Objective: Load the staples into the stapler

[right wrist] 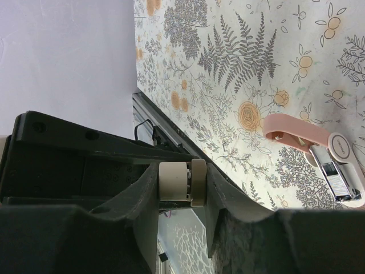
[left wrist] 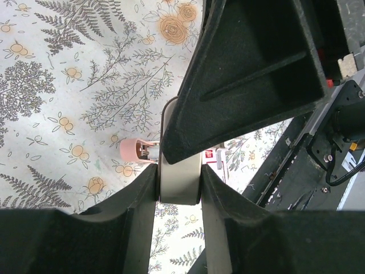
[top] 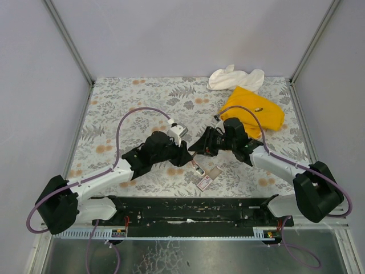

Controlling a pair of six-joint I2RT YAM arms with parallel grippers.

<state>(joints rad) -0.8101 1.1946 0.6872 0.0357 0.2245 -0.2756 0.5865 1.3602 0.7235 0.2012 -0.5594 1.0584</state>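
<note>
The staples, one small flat pink cardboard box (top: 203, 182), lie on the floral table (top: 114, 114) beside one pink, metal-railed stapler (right wrist: 291, 130). The wrist views show the left gripper (left wrist: 179, 172) and right gripper (right wrist: 181, 176) both clenched on one cream flat piece (left wrist: 179, 191).

The staples (top: 204, 182) lie just before the stapler (top: 197, 168); behind them, rightward, a near cloth (top: 254, 108), then a far cloth (top: 235, 77).

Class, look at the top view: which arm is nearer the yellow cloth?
Right. The right arm lies just on the cloth's near side; the left arm is farther off, to the cloth's left.
</note>
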